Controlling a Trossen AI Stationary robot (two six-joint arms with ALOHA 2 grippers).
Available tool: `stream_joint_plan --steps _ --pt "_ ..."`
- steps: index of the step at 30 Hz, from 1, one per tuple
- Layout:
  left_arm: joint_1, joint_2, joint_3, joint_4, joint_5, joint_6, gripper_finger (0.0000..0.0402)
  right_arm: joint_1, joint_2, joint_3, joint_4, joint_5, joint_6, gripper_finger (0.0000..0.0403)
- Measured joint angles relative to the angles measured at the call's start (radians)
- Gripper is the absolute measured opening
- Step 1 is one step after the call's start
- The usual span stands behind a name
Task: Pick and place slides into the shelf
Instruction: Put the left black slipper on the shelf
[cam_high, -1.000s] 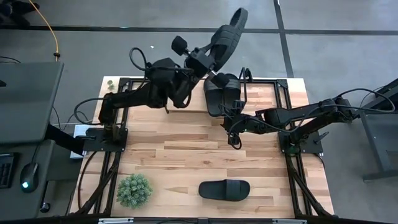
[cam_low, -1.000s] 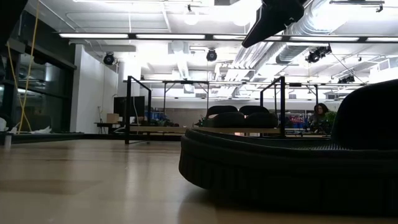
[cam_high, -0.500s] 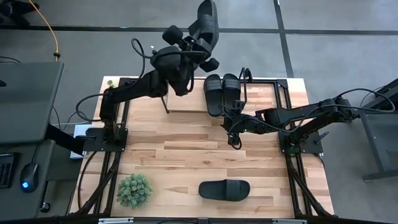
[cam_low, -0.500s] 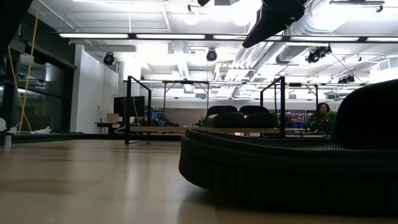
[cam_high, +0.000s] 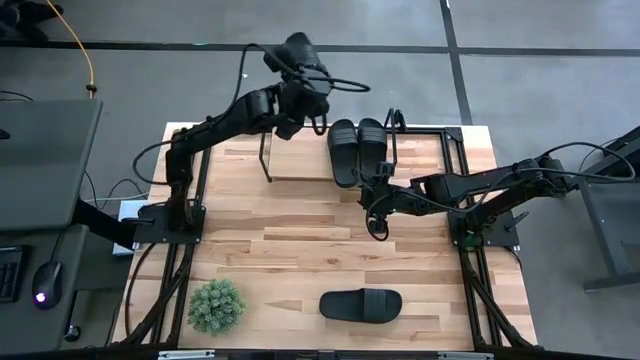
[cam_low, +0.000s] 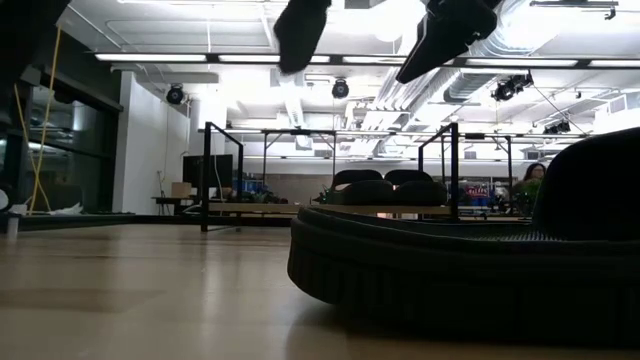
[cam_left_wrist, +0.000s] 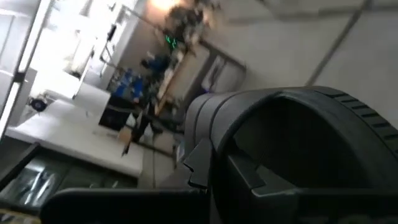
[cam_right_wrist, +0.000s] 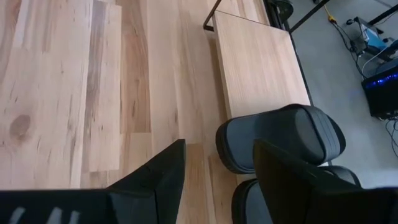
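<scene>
Two slides on shelf | left end effector clamps a slide | right end effector parted, empty

Left pincer raised beyond the far edge; right pincer low, fingers parted

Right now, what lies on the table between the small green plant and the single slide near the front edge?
Nothing: in the high view only bare wooden table separates the plant and the slide.
</scene>
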Motion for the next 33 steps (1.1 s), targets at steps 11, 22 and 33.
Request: stream_joint_plan --steps 11,22,33 --pt "0.038 0.110 0.002 -0.217 0.014 -0.109 0.0010 0.000 -0.002 0.000 -0.015 0.000 0.043 0.0179" --pt "0.038 0.187 0.001 -0.330 0.068 -0.110 0.0010 0.001 -0.058 0.000 -0.057 -0.040 0.106 0.0179" --pt "0.022 0.186 0.002 -0.417 0.222 -0.191 0.0010 0.003 -0.134 0.001 -0.092 -0.273 0.105 0.0179"
